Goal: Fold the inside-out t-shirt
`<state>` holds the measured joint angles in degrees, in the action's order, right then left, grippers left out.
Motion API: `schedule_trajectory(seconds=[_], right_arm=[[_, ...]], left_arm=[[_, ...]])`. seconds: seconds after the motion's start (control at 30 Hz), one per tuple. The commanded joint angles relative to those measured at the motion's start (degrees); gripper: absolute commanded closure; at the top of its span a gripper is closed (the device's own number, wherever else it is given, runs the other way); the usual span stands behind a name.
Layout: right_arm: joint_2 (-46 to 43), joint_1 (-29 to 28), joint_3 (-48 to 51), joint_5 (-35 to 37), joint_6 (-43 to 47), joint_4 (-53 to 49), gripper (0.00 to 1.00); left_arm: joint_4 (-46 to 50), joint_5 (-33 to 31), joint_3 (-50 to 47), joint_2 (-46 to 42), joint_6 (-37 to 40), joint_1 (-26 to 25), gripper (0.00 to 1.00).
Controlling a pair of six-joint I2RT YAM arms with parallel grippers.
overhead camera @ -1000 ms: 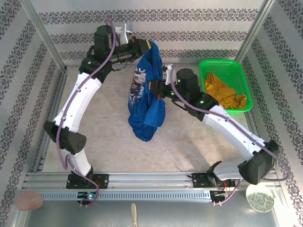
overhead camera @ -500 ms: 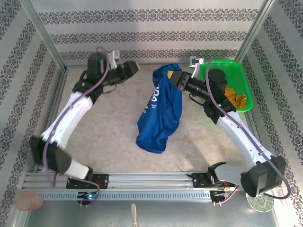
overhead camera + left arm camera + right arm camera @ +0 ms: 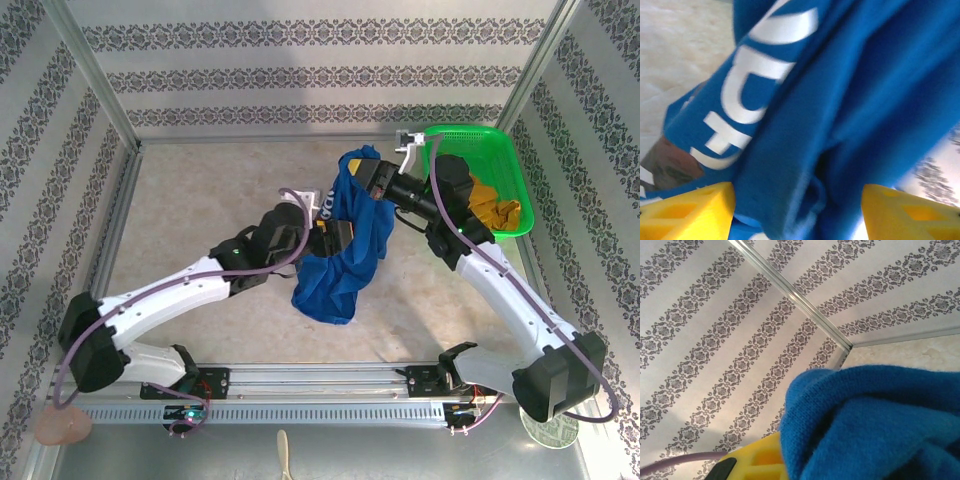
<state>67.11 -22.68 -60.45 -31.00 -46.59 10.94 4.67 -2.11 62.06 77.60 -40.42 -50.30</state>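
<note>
1. The right gripper [image 3: 373, 178] is raised above the far middle of the table [image 3: 200, 200], just left of the green basket [image 3: 470, 130]. It is clamped on a bunched upper edge of the inside-out t-shirt [image 3: 335, 285].
2. In the right wrist view, a thick fold of the blue cloth [image 3: 880, 415] bulges over 1 yellow finger [image 3: 757, 460]. The second finger is hidden by the fabric.
3. The t-shirt hangs from that grip as a long, twisted drape. Its lower end is heaped on the table, toward the near middle.
4. The left gripper [image 3: 338, 232] reaches in from the left and meets the drape about halfway down.
5. In the left wrist view, its 2 yellow fingertips [image 3: 685, 210] are spread wide apart. The blue cloth [image 3: 865, 100] sags between them and is not pinched.
6. White lettering [image 3: 755, 95] shows on the fabric close to the left wrist camera. The view is too blurred to read it.
7. A mustard garment [image 3: 490, 205] lies crumpled inside the green basket, apart from the t-shirt.
</note>
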Motion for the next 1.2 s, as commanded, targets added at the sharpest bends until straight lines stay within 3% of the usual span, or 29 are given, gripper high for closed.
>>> schedule_trajectory(seconds=[0.0,0.17,0.33,0.37,0.43,0.5,0.53,0.6,0.63,0.7,0.77,0.97,1.17], right_arm=[[-2.3,-0.8,0.5,1.4,0.4,1.9,1.0],[-2.7,-2.0,0.0,1.8,0.3,1.5,1.0],[-3.2,-3.2,0.0,2.7,-0.1,1.3,1.0],[-3.3,-3.2,0.1,3.2,-0.1,1.2,1.0],[-3.1,-2.2,0.3,4.8,-0.7,1.4,1.0],[-2.4,-0.3,0.5,5.2,-1.6,2.3,1.0],[-1.8,1.0,0.5,5.7,-1.9,2.2,1.0],[-0.2,3.1,1.0,6.3,-2.1,2.0,1.0],[0.9,4.1,1.3,7.1,-2.1,1.7,0.88],[3.0,5.3,2.6,9.4,-1.2,0.6,0.44],[5.1,5.7,3.9,11.6,0.3,-1.3,0.3],[2.1,3.9,12.5,14.5,1.0,-2.5,0.25],[-11.9,-2.6,16.4,21.5,7.1,-10.6,0.24]], left_arm=[[-1.5,-10.1,2.4,0.8,2.5,-0.5,0.33],[1.3,-14.1,4.9,5.0,2.4,0.1,0.35],[-3.1,-11.0,5.5,8.1,2.0,3.4,0.43],[-4.9,-8.1,5.6,9.0,2.7,4.2,0.51],[-6.2,-0.7,7.4,11.1,3.4,6.3,0.78],[-10.4,9.6,7.0,12.2,3.3,8.9,0.94],[-13.2,14.7,6.1,11.8,3.0,10.6,1.0],[-16.6,22.5,5.2,10.2,1.9,13.4,1.0],[-19.0,27.0,4.6,9.1,1.1,15.2,1.0],[-24.5,36.2,3.9,7.4,-2.7,18.6,1.0],[-30.5,42.6,3.1,6.1,-7.1,21.4,1.0],[-44.2,50.5,0.3,4.7,-17.4,25.8,1.0],[-41.8,50.4,-0.6,4.1,-17.4,26.5,1.0]])
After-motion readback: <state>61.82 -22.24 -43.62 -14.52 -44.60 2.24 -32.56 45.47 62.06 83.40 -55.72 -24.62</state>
